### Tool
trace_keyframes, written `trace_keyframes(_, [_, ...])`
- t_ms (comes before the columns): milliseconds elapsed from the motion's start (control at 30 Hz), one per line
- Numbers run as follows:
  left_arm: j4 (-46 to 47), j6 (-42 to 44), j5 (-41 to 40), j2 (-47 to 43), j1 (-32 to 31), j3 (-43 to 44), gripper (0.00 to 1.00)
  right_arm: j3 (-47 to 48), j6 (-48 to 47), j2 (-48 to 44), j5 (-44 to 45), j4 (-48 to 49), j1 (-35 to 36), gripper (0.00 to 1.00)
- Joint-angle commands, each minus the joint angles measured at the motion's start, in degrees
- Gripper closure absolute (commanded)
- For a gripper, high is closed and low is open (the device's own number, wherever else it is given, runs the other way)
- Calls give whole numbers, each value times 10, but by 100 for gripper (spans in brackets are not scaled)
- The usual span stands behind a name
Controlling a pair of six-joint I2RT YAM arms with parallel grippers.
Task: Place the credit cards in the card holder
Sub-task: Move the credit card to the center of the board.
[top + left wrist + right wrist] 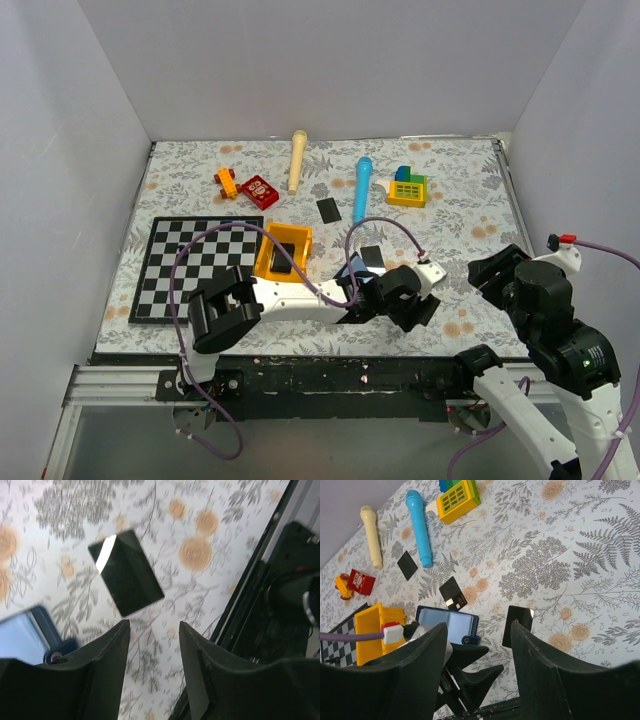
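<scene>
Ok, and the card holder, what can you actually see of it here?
The card holder lies opened flat on the floral table cover, inside up: a pale blue, glossy panel framed in dark navy, with a small snap tab at one corner. No card shows in it. The left arm hides one end; contact there cannot be judged. A black card lies just past one long edge, and the open left gripper hangs beside it.

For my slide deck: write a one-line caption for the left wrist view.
Left gripper open over the floral cloth, a glossy black credit card ahead of it, the opened card holder beside.
</scene>
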Motion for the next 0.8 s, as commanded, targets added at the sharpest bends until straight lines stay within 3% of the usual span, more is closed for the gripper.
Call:
trace_keyframes(0, [31, 13, 9, 44, 15, 71, 56, 25, -6, -13, 24, -2, -2, 38])
trace_keyframes(400, [44, 72, -1, 158, 32, 173, 53, 19, -4, -19, 29, -11, -2, 38])
trace_keyframes(767, [33, 70, 8, 138, 22, 84, 54, 12, -8, -11, 27, -3, -2, 38])
